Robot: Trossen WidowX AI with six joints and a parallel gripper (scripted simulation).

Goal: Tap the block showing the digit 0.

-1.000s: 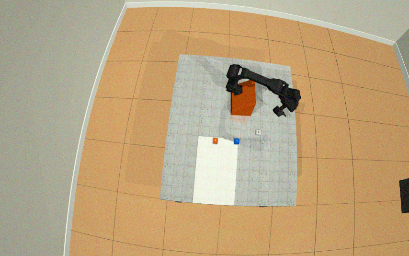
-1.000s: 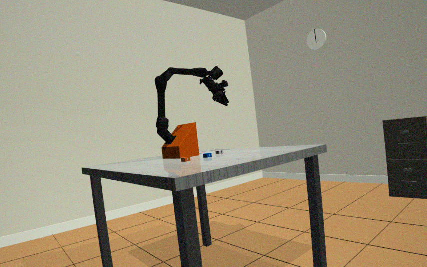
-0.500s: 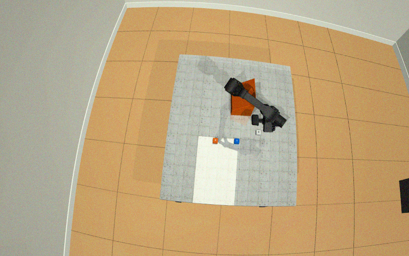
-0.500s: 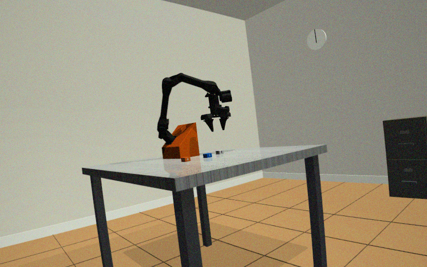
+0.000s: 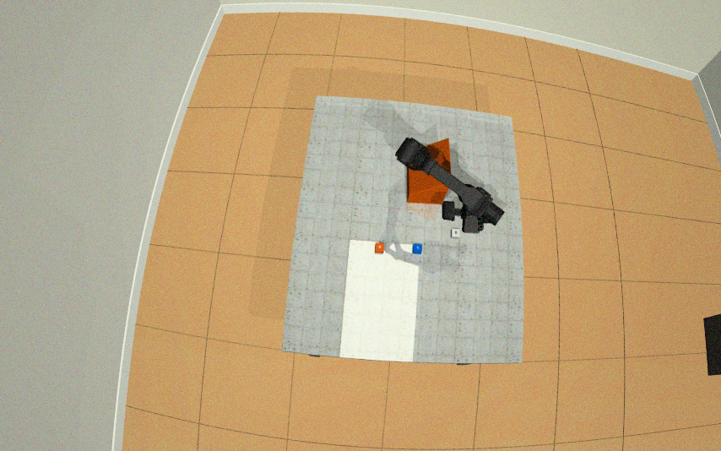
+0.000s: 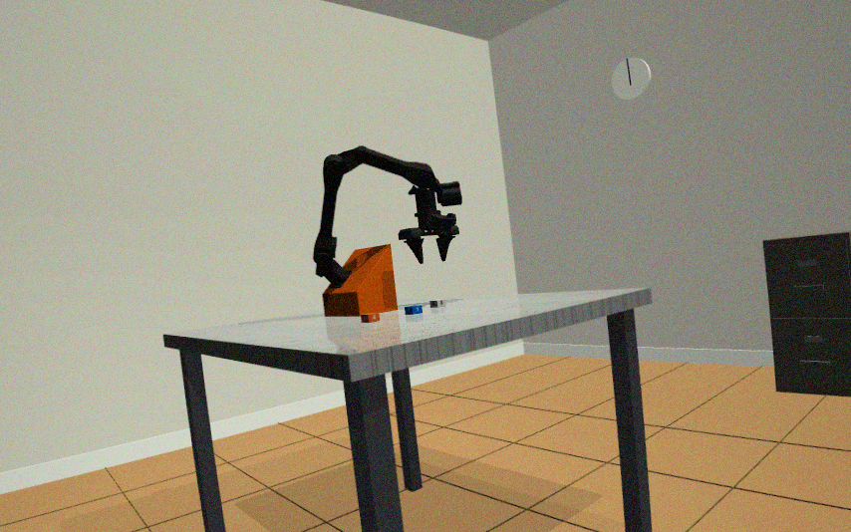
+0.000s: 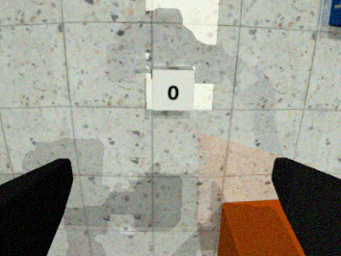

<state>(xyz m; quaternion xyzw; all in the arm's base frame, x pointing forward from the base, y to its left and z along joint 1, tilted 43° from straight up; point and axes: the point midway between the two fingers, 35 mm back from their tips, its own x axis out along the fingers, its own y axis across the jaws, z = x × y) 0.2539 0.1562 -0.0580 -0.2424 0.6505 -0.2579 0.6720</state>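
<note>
The white block [image 5: 455,232] [image 6: 436,303] [image 7: 167,100] shows the digit 0 in the wrist view, where it lies a little above the frame's middle. The blue block [image 5: 417,248] [image 6: 414,310] [image 7: 335,14] lies beside it, cut off at the top right corner of the wrist view. The orange block [image 5: 379,247] [image 6: 370,318] lies farther along the row; the digits on these two are too small to read. My gripper [image 6: 432,262] [image 7: 174,169] is open and empty, pointing down high above the table. In the wrist view the white block shows between and beyond the fingertips.
The orange base block [image 5: 425,186] [image 6: 376,276] [image 7: 255,226] stands on the table [image 5: 329,212] [image 6: 533,307] behind the blocks, by the arm's foot. A bright white patch of light [image 5: 377,308] crosses the table. A dark cabinet [image 6: 809,313] stands on the floor beyond.
</note>
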